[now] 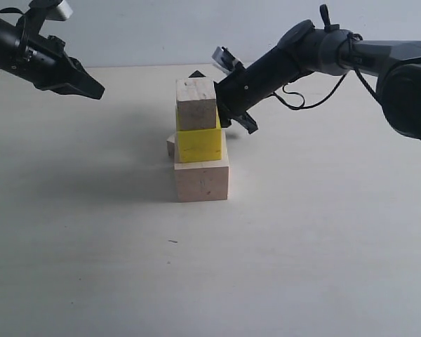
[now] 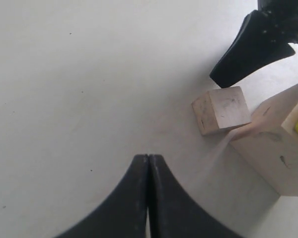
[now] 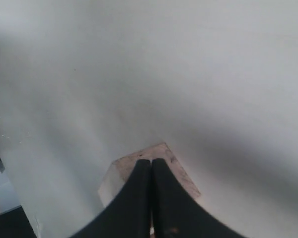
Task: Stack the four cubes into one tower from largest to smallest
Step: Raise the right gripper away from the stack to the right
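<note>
A three-cube tower stands mid-table: the pale largest cube at the bottom, the yellow cube on it, and a raw wooden cube on top. The smallest wooden cube lies on the table behind the tower's base, touching the pale cube. My right gripper is shut and empty. It reaches in behind the tower, its tips just short of a wooden cube, and the exterior view hides them. My left gripper hovers shut and empty, high to the tower's left.
The white table stretches around the tower, with the wall at the back. The right arm slopes down from the upper right, a cable looping under it. One black finger of the right gripper shows close beside the smallest cube.
</note>
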You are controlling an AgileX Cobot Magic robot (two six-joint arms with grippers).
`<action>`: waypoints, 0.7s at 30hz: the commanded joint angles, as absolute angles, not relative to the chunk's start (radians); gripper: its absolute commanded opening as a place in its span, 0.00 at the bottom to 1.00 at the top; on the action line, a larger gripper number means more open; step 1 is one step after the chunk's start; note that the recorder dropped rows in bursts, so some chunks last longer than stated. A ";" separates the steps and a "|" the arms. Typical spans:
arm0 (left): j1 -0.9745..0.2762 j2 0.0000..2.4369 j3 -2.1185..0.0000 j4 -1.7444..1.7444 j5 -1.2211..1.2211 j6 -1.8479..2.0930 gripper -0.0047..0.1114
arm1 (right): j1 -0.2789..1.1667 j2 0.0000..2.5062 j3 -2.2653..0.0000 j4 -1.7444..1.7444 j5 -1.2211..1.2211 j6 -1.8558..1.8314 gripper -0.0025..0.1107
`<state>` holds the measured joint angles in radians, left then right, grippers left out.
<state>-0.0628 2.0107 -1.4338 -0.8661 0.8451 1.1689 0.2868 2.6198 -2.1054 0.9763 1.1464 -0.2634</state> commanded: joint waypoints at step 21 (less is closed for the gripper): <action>-0.060 2.003 -1.432 -0.920 0.836 1.376 0.04 | 0.041 2.447 -2.113 1.047 1.182 -0.340 0.02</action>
<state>-0.0628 2.0107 -1.4338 -0.9089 0.8451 1.3335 0.0995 2.5075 -2.1054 1.0526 1.1450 -0.3207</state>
